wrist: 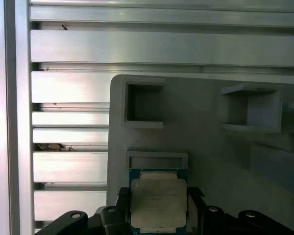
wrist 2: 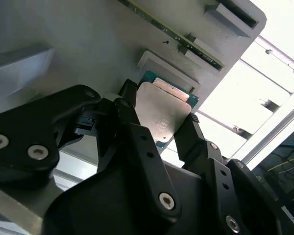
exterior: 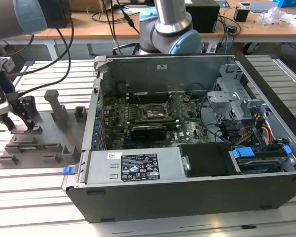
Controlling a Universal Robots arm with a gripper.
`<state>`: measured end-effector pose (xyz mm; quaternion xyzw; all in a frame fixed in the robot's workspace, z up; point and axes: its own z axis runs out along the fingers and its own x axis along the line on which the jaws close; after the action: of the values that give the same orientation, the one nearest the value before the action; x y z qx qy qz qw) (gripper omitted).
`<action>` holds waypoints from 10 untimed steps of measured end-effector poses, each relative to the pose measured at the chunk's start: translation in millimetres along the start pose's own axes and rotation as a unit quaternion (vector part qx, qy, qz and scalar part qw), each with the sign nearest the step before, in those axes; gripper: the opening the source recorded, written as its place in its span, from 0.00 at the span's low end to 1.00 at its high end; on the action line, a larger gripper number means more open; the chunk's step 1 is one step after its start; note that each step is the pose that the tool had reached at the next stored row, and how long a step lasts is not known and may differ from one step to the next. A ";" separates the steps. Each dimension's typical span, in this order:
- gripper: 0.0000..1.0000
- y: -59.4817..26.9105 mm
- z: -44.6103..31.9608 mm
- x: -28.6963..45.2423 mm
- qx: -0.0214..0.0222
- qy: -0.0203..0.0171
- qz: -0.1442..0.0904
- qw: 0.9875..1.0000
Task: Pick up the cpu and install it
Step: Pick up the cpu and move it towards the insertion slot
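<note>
1. Squarely between the jaws of the gripper (wrist 2: 160, 107) sits the cpu (wrist: 158, 203), pinched by two opposite edges, just above the grey tray (exterior: 44, 143).
2. At three o'clock in the exterior view, the case wall (exterior: 96, 113) stands between.
3. Beyond it lies the socket (exterior: 155, 112), open from above.

Grey holder tray (exterior: 44, 148): I see it directly under my pincer (exterior: 17, 121).
Open computer case (exterior: 187, 197): well away from the pincer, toward the exterior view's right.
Slatted metal table (exterior: 29, 207): beneath both.
</note>
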<state>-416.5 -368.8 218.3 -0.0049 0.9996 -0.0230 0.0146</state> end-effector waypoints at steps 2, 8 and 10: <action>0.55 -0.4 -8.0 -0.2 0.000 0.000 0.000 1.000; 0.55 -0.9 -20.1 -0.6 0.000 0.000 0.000 1.000; 0.55 -1.0 -22.5 -0.6 0.000 0.000 0.000 1.000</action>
<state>-416.6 -368.8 240.9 -0.0049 0.9996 -0.0230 0.0145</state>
